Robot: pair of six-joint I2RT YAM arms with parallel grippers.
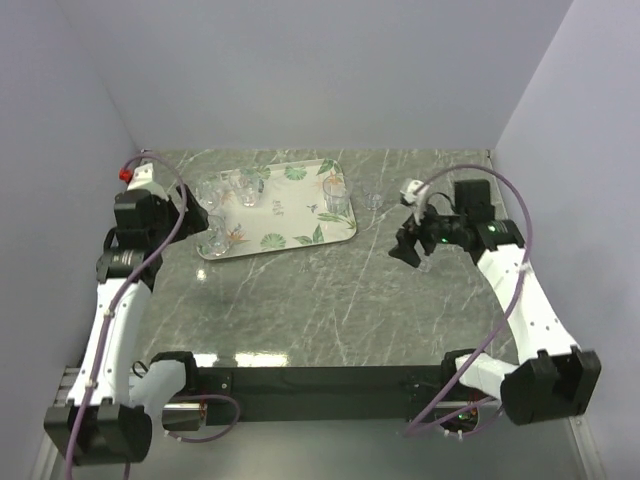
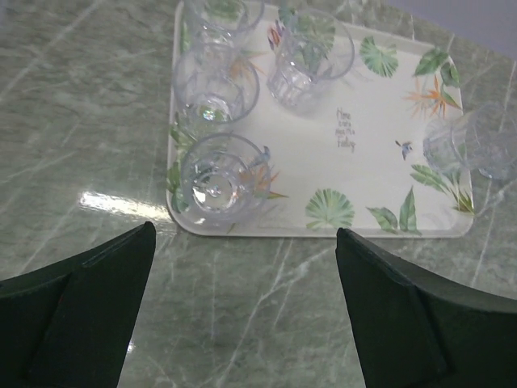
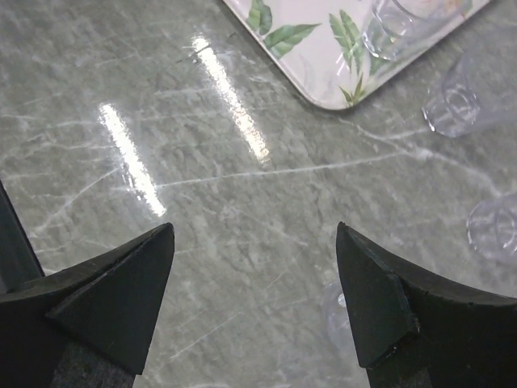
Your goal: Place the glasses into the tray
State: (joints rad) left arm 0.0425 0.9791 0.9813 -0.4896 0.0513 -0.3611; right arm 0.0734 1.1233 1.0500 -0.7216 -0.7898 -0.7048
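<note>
Five glasses (image 2: 218,174), by my count, sit in the tray (image 2: 363,186), four crowded at its left end in the left wrist view: small, clear, faceted tumblers. Left fingers (image 2: 97,299) are spread wide and empty above the tray's near edge; they're already high enough to avoid clipping the nearest rim. Right fingers (image 3: 396,307) are apart too, empty, over the tabletop (image 3: 202,202), with loose glasses at that frame's right; I'd centre on one before closing.

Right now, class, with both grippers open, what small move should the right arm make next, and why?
Probably shift the right gripper toward a loose glass: its jaws stand open and empty, and that glass sits on the table, outside the tray.
</note>
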